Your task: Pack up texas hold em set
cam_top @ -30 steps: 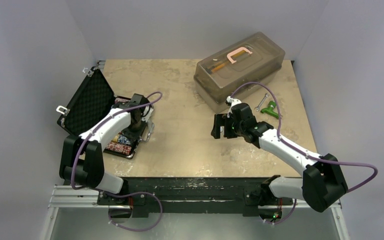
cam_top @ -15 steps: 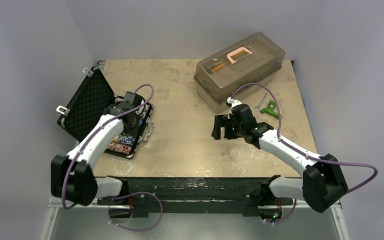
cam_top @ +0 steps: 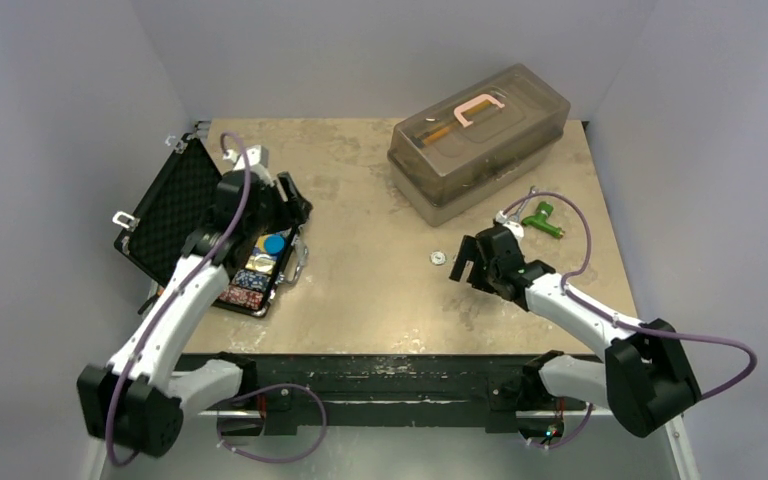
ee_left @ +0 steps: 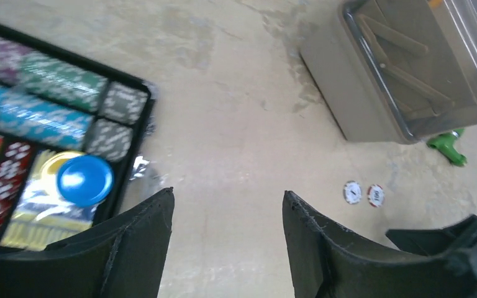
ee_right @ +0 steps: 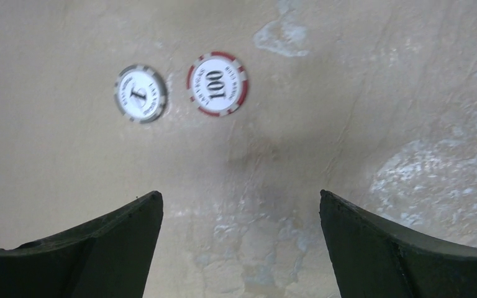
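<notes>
**A:** what changed in the last second

**B:** case [cam_top: 175, 200] hasn't moved. It's at the far left of the table [cam_top: 380, 300], lid up, chip rows [ee_left: 37, 105] showing. The left arm has lifted out of it. The left gripper [ee_left: 228, 195] now hangs over the case's right edge, fingers [ee_left: 136, 248] spread, nothing between them. A moment ago it was down inside and pressed shut

**A:** so it dropped something off

**B:** looks like it. A blue disc [ee_left: 86, 180] lies flat inside the case, just below the grey end of the chip rows, clear of the fingers. I'd call that piece packed

**A:** right side?

**B:** right arm has shifted a little right and lower. The right gripper [ee_right: 239, 195] sits low over bare table, fingers [ee_right: 99, 248] wide apart, empty. That shift uncovered two loose chips mid-table, a grey-white chip [ee_right: 140, 93] and a red 100 chip [ee_right: 217, 83]. They lie flat, just beside each other, not touching, ahead of the fingertips

**A:** what's left

**B:** my read is those two chips, well apart from the case, then lid down and latched. Flat chips on a hard top will be fiddly to pinch
</notes>
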Controlling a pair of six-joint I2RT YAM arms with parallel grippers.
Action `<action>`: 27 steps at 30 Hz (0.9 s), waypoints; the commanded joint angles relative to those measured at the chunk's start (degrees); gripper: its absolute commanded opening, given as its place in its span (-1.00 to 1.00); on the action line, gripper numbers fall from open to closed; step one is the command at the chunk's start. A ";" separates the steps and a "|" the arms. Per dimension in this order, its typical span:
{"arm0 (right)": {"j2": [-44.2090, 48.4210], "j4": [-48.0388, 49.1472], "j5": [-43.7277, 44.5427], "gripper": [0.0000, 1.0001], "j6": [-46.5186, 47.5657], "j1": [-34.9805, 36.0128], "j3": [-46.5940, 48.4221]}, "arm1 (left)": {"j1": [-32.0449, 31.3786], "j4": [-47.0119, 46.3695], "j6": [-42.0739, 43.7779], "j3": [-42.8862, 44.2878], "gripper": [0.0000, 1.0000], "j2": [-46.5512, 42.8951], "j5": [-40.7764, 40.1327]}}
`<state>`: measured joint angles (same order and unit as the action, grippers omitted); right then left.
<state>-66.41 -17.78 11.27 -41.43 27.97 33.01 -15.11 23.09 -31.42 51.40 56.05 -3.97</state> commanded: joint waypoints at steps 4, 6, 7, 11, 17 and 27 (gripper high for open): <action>-7.80 5.83 0.52 0.67 10.87 -1.49 6.56 | 0.34 0.78 4.71 19.48 0.19 18.49 20.64; -9.83 7.38 1.16 0.68 13.30 -0.64 8.11 | 0.35 2.39 7.26 20.29 0.18 19.96 22.60; -11.28 7.52 1.92 0.68 13.33 -0.56 9.02 | 0.54 2.67 7.70 19.75 0.18 20.19 23.79; -17.87 5.98 8.78 0.41 11.20 -0.64 12.99 | 0.88 4.88 7.97 18.56 0.18 19.92 26.61; -21.93 5.12 13.08 -0.02 10.64 -0.55 15.63 | 1.00 2.67 5.31 17.62 0.18 19.76 31.90; -25.79 5.61 12.86 -0.02 9.56 -0.07 16.73 | 1.05 1.89 4.79 17.01 0.18 18.98 33.32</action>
<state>-91.59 -12.73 21.65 -31.03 27.40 47.24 -14.61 26.83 -26.04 68.82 76.79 27.29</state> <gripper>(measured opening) 0.485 0.590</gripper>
